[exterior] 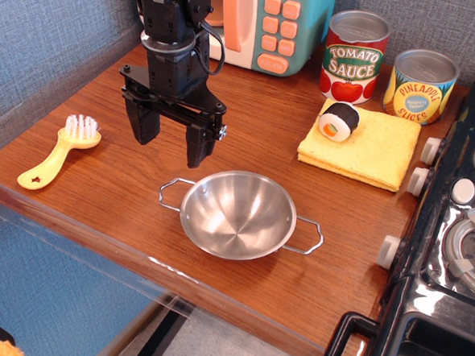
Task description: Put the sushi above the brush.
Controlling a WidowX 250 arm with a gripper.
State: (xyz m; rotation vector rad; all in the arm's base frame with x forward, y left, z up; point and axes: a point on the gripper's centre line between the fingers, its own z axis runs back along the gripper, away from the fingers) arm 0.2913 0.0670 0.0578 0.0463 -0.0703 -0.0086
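The small black-wrapped toy sushi roll [339, 120] lies tilted on the folded yellow cloth [368, 146], its white-and-orange face pointing front-left. The black robot gripper [172, 136] hovers with jaws open, empty, between it and the yellow plastic brush [60, 151].

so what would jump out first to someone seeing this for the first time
Probably the black gripper, hanging open over the middle of the wooden table, with the shiny steel bowl just in front of it. Next, the sushi lying on a yellow cloth at right, by two bright cans, and the yellow brush far off at the left edge.
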